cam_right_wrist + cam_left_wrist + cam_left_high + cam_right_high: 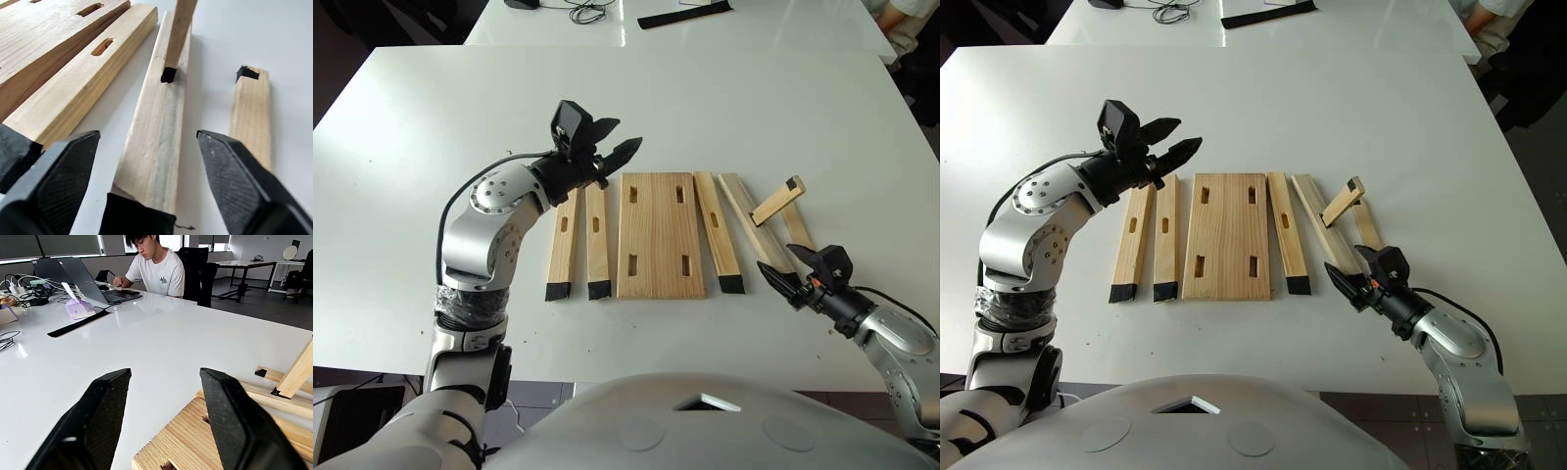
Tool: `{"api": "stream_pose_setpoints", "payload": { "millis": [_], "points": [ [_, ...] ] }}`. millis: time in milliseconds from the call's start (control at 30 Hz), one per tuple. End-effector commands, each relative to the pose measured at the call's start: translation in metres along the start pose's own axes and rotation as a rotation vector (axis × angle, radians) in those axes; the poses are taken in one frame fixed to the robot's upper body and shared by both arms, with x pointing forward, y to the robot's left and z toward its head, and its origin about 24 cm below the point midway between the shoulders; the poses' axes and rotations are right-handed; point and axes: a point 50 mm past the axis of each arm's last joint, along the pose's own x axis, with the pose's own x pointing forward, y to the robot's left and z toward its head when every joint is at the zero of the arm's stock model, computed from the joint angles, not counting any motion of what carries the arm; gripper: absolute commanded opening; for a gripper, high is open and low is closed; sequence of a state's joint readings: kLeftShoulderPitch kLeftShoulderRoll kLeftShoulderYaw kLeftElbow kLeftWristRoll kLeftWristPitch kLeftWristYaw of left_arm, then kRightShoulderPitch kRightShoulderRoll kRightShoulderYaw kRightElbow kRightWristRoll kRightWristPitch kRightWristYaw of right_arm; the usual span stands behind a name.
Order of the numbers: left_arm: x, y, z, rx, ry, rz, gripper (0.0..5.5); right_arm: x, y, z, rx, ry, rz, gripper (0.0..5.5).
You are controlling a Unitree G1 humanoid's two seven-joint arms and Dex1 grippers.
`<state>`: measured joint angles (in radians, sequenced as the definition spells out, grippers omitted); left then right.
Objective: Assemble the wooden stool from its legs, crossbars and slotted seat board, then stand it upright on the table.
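No text, label, number or sign can be read anywhere.
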<state>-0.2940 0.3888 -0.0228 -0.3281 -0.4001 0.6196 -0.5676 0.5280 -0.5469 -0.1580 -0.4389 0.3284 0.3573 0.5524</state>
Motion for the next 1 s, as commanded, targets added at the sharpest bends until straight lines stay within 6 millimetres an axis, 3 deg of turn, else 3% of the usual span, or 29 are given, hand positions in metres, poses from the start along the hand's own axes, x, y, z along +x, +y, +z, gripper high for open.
{"api": "stream_pose_setpoints", "payload": {
  "millis": [33,167,267,467,633,733,900,1000],
  "points": [
    [0.000,0.002,0.002,0.007,0.004,0.004,2.62,0.005,-0.001,-0.007,-0.010,0.030,-0.021,3.65],
    [0.001,0.002,0.003,0.008,0.004,0.000,2.62,0.013,0.006,-0.020,-0.017,0.090,0.008,3.65],
    [0.001,0.002,0.003,0.009,0.005,-0.001,2.62,0.019,0.011,-0.019,-0.007,0.075,0.030,3.65],
    [0.001,0.006,0.004,0.012,0.005,0.008,2.62,0.019,0.013,-0.010,0.022,0.009,0.022,2.91],
    [0.003,0.008,0.006,0.014,-0.004,0.009,2.62,0.023,0.001,-0.005,0.025,-0.019,-0.070,2.23],
    [0.004,0.009,0.007,0.015,-0.005,0.012,2.62,0.025,-0.005,-0.002,0.027,-0.032,-0.121,2.12],
    [0.004,0.015,0.010,0.017,-0.014,0.037,2.62,0.027,-0.011,0.019,0.028,-0.121,-0.156,2.09],
    [0.002,0.027,0.018,-0.003,-0.040,0.082,2.62,0.024,-0.015,0.051,0.007,-0.254,-0.166,2.08]
  ]
}}
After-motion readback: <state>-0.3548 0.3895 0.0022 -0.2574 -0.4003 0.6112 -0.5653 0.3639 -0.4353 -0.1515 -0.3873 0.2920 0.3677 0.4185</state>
